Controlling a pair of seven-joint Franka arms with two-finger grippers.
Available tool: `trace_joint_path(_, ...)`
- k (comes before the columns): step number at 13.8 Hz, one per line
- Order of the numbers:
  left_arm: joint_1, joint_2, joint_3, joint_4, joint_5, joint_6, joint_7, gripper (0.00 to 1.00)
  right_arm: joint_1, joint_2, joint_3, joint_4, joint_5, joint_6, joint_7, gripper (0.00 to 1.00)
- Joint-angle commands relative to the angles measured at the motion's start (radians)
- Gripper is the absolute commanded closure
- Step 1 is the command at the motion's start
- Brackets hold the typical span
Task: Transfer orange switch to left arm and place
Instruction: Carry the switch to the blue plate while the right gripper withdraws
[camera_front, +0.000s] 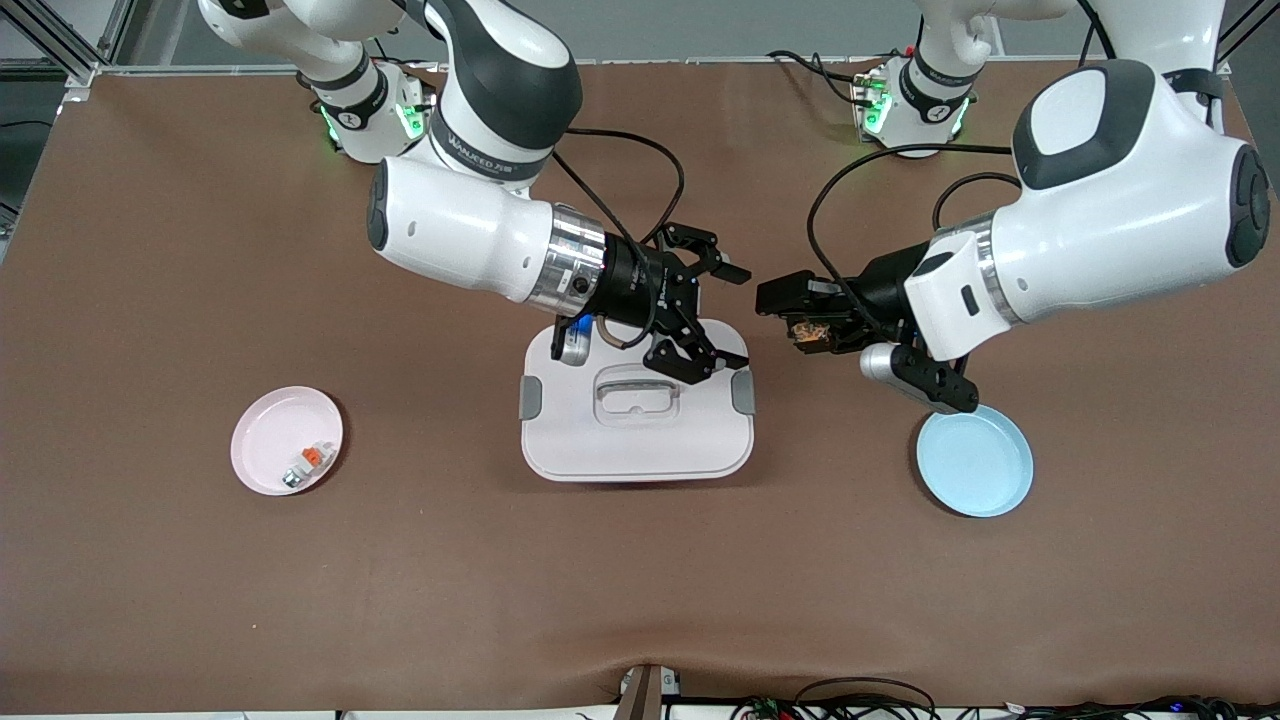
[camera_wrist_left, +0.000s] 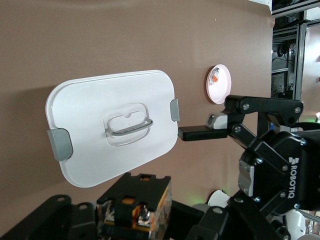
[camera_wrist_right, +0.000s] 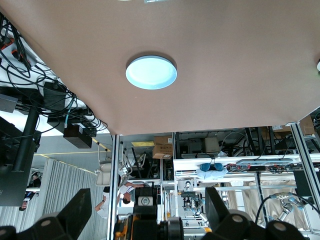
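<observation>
- Left arm's black two-finger gripper (camera_front: 805, 322) up in the air, over bare brown tabletop (camera_front: 640, 600) between the box and the blue dish; fingers pinched tight on the tiny black-bodied orange switch (camera_front: 812, 331)
- Left wrist view shows the same: the orange switch (camera_wrist_left: 135, 207) clamped between the black pads, orange-brown part visible at its middle
- Right arm's black two-finger gripper (camera_front: 722, 318) hangs over the corner of the box that lies toward the left arm's end and farther from the front camera; fingers spread wide, nothing between them
- Fingertips of the two grippers face each other across a small gap, not touching; the right gripper (camera_wrist_left: 272, 150) shows close by in the left wrist view, one finger (camera_wrist_left: 197, 133) stretched toward the box's clasp
- Large white rounded-rectangular lidded plastic box (camera_front: 637, 420) sits mid-table, grey side clasps, recessed grey handle on top, lid on
- Round pale blue shallow dish (camera_front: 975, 462) on the table toward the left arm's end, just beside the left arm's wrist camera housing in the front view; nothing in it
- Round pale pink shallow dish (camera_front: 262, 440) toward the right arm's end, well apart from the box
- In the pink dish: small white-grey translucent switch with an orange top (camera_front: 305, 465), lying near the rim nearest the front camera
- Right wrist view: the blue dish (camera_wrist_right: 151, 72) seen on brown tabletop, own fingertips (camera_wrist_right: 75, 212) spread apart at the frame's edge
</observation>
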Motion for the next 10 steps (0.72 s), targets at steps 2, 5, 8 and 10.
trace_joint_path(2,0.028,-0.028,0.008,-0.006,0.0,-0.068,0.029,1.0,-0.004,0.007,-0.002,0.011,-0.021,-0.011,0.005,0.0)
trace_joint_path(5,0.077,-0.048,0.013,-0.008,0.003,-0.131,0.046,1.0,-0.026,0.003,-0.002,0.011,-0.161,-0.063,-0.047,0.0)
trace_joint_path(8,0.157,-0.056,0.013,-0.018,0.04,-0.209,0.051,1.0,-0.073,-0.003,-0.002,0.011,-0.214,-0.198,-0.203,0.0)
trace_joint_path(10,0.186,-0.05,0.014,-0.031,0.118,-0.222,0.074,1.0,-0.095,-0.01,-0.007,0.008,-0.254,-0.304,-0.352,0.0)
